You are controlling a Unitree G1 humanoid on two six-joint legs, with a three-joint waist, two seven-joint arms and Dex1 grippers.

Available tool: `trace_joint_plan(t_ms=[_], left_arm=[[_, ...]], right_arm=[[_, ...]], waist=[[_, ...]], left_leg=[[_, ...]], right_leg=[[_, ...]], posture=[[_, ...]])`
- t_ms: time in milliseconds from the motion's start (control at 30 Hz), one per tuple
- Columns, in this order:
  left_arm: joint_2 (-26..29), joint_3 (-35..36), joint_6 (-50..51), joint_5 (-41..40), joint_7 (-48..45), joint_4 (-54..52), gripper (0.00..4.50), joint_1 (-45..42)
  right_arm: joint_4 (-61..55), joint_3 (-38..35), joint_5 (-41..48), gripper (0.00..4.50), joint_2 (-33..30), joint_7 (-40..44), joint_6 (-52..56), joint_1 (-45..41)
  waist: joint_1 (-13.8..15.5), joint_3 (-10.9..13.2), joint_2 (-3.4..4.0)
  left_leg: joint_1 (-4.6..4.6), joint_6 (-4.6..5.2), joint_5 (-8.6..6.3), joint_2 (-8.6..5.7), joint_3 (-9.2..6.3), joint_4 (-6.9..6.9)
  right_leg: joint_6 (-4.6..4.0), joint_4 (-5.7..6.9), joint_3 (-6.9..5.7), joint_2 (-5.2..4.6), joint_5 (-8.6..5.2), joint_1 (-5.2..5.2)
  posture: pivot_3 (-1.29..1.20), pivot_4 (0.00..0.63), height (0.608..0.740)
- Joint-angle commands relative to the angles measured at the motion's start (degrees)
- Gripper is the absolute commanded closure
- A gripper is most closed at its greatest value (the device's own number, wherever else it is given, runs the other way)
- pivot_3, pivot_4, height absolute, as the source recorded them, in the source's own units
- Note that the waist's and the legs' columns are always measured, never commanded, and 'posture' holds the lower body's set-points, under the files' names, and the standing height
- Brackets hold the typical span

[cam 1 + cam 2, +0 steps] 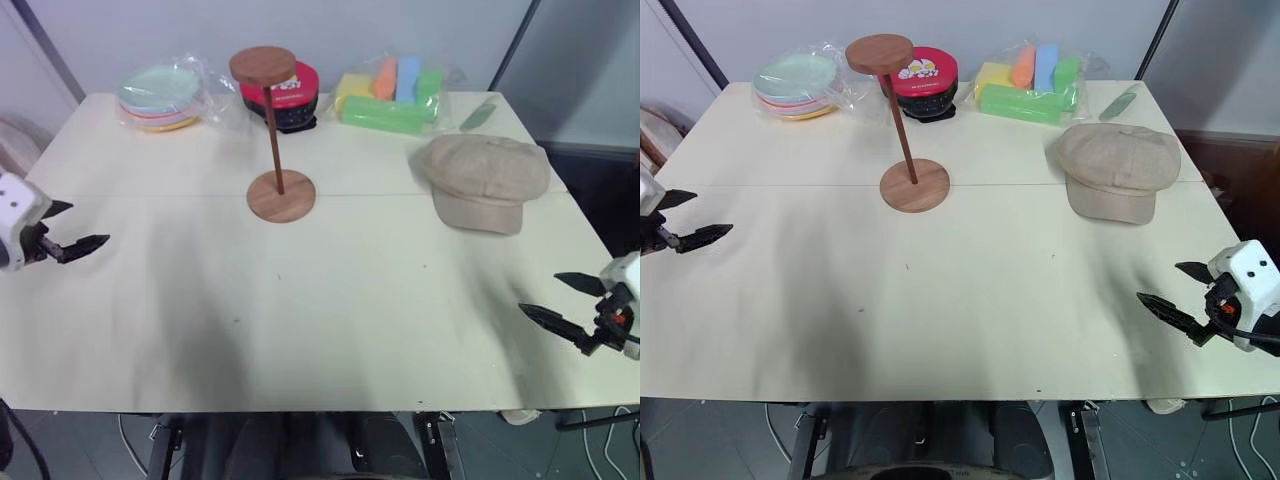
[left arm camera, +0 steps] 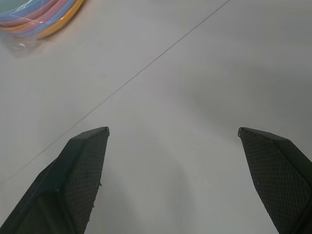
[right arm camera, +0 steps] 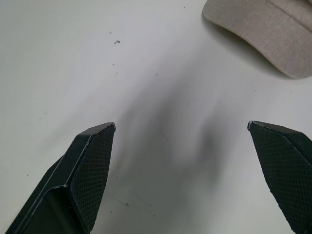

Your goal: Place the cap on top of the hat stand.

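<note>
The table (image 1: 330, 330) was a pale cream slab with a thin seam running across it from the left edge to the right, and its near half lay bare apart from soft shadows and a few dark specks. Behind it rose a light grey wall, with a dark slanted bar at either far corner.

The cap (image 1: 485, 178) rested flat on the table near the right edge, just past the seam, brim toward the near side. The hat stand (image 1: 278, 135) stood upright near the middle, its base disc straddling the seam and its top disc bare, well apart from the cap.

Along the far edge lay a wrapped stack of pastel plates (image 1: 160, 95) toward the left corner, a red and black tin (image 1: 290, 95) behind the stand, and a bag of coloured foam blocks (image 1: 392, 92) toward the right.

The left gripper (image 1: 78, 228) hovered over the left edge, fingers (image 2: 80, 180) wide apart and empty. The right gripper (image 1: 1170, 290) hung at the near right corner, fingers (image 3: 83, 180) likewise spread with nothing between them.
</note>
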Motion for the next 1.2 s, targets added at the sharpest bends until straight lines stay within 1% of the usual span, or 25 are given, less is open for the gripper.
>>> trace_joint_plan(t_ms=[33, 233, 367, 433, 500, 633, 700, 767, 867, 967, 1100, 1200], left_arm=[[1.7, 1.0, -1.2, -0.1, -0.7, -1.7, 0.04, 0.4], [1.5, 1.7, 0.5, -0.4, 0.4, -2.6, 0.04, 1.3], [1.0, 2.1, 4.1, -2.6, -1.4, -5.7, 0.04, 1.5], [0.5, 2.6, 8.3, -5.2, -2.4, -10.2, 0.04, 1.6], [0.0, 3.1, 14.6, -9.0, -3.9, -17.5, 0.04, 2.7], [-1.2, 3.3, 27.5, -18.5, -6.2, -34.7, 0.04, 6.3], [-2.1, 2.2, 33.2, -23.4, -5.9, -44.3, 0.04, 7.1], [-3.4, 1.3, 37.9, -27.7, -4.8, -50.9, 0.04, 6.4], [-6.5, -0.4, 44.0, -34.1, -2.4, -56.7, 0.04, 2.6], [-9.0, -2.6, 47.8, -37.3, -0.5, -59.2, 0.04, -1.3], [-11.0, -5.7, 48.4, -37.6, 0.2, -60.3, 0.04, -4.8], [-12.1, -6.9, 48.4, -37.2, 1.1, -59.8, 0.04, -6.6]], right_arm=[[-1.2, -0.3, -0.2, 0.0, -0.4, -0.5, 0.0, -0.9], [-1.8, 0.4, -0.7, 0.0, -0.6, -1.1, 0.0, -1.3], [-1.9, 1.1, -2.3, 0.0, -1.0, -3.4, 0.5, -2.7], [-2.2, 2.2, -4.5, 0.0, -1.7, -5.7, 0.7, -4.1], [-3.8, 3.6, -7.4, 0.0, -2.7, -8.2, 0.6, -5.4], [-6.5, 8.6, -14.0, 0.0, -4.5, -14.2, 0.6, -10.0], [-6.6, 14.3, -20.8, 0.0, -4.9, -19.3, -1.7, -13.7], [-5.6, 20.3, -27.9, 0.0, -5.2, -23.3, -4.9, -16.6], [-1.4, 29.7, -37.5, 0.0, -3.9, -28.3, -8.9, -21.4], [5.0, 36.2, -43.0, 0.0, -1.9, -30.7, -11.9, -26.2], [17.6, 43.3, -49.3, 0.0, 1.4, -34.3, -18.7, -34.3], [29.2, 47.1, -52.7, 0.0, 3.5, -37.1, -24.3, -40.9]], waist=[[0.0, 0.0, 0.0], [0.0, 0.0, 0.0], [0.0, 0.0, 0.0], [-0.1, 0.0, 0.0], [0.0, 0.0, 0.0], [-0.1, 0.0, 0.01], [-0.2, 0.0, 0.01], [-0.2, 0.0, 0.01], [-0.2, 0.0, 0.01], [-0.2, 0.0, 0.01], [-0.3, 0.0, 0.02], [-0.5, 0.0, 0.02]], left_leg=[[0.0, 0.0, 0.0, 0.0, 0.0, 0.0], [0.01, 0.0, 0.0, 0.0, 0.0, 0.01], [0.01, 0.0, 0.0, 0.0, 0.01, 0.04], [0.01, 0.0, 0.0, 0.0, 0.01, 0.06], [0.0, 0.0, 0.0, 0.0, 0.01, 0.1], [-0.03, 0.0, 0.0, 0.0, 0.0, 0.12], [-0.05, 0.0, 0.0, 0.02, -0.01, 0.15], [-0.06, 0.0, 0.0, 0.02, -0.01, 0.16], [-0.08, 0.0, 0.0, 0.01, 0.0, 0.2], [-0.25, 0.0, 0.01, -0.05, -0.02, 0.46], [-0.29, 0.0, 0.01, -0.19, -0.06, 0.55], [-0.31, 0.0, 0.01, -0.21, -0.03, 0.58]], right_leg=[[0.0, 0.01, 0.0, 0.0, 0.0, 0.0], [0.01, 0.06, 0.0, 0.01, 0.0, -0.01], [0.02, 0.07, 0.0, 0.01, 0.01, 0.0], [0.02, 0.09, 0.0, 0.01, 0.01, 0.0], [0.02, 0.11, 0.0, 0.01, 0.01, 0.0], [0.02, 0.13, 0.01, -0.01, 0.01, -0.01], [0.02, 0.13, 0.0, 0.04, 0.01, -0.02], [0.02, 0.14, 0.0, 0.05, 0.01, -0.04], [0.02, 0.18, 0.0, 0.06, 0.01, -0.06], [0.03, 0.28, -0.01, 0.08, 0.02, -0.14], [0.09, 0.35, -0.01, 0.1, 0.06, -0.16], [0.09, 0.42, 0.01, 0.1, 0.07, -0.23]], posture=[[0.0, 0.15, 0.74], [0.0, 0.15, 0.74], [0.0, 0.15, 0.74], [0.0, 0.15, 0.74], [0.0, 0.15, 0.74], [0.0, 0.15, 0.74], [0.0, 0.15, 0.74], [0.0, 0.15, 0.74], [0.0, 0.15, 0.74], [0.0, 0.15, 0.74], [0.0, 0.15, 0.74], [0.0, 0.15, 0.74]])
